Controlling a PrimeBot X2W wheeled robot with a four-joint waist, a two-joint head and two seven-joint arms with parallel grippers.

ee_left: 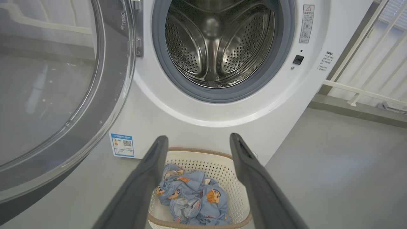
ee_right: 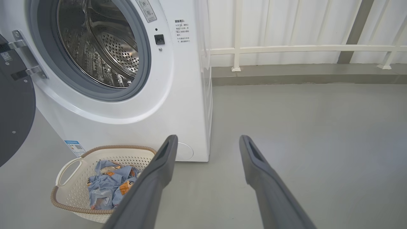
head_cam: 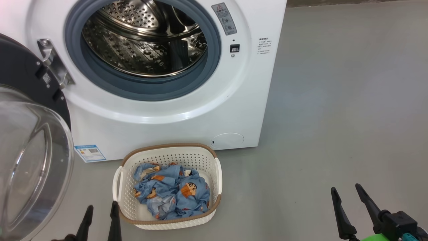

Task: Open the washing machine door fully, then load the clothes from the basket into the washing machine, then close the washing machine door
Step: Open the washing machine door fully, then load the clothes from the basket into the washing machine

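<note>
The washing machine [head_cam: 167,113] stands ahead with its steel drum [head_cam: 143,36] bare. Its door [head_cam: 30,144] hangs swung out to the left on its hinge [head_cam: 53,63], black ring and glass bowl toward me. On the floor before the washer sits the basket [head_cam: 169,157] holding the blue printed clothes [head_cam: 172,194]. My left gripper [head_cam: 102,209] is open just left of the basket's near corner, and in its wrist view the gripper [ee_left: 198,140] points over the basket [ee_left: 203,157] and clothes [ee_left: 194,197]. My right gripper [head_cam: 346,190] is open over bare floor well right of the basket.
Grey floor [head_cam: 334,117] stretches to the right of the washer. A white railing [ee_right: 302,49] and a low kerb [ee_right: 302,74] run behind it on the right. The open door takes up the room at the left.
</note>
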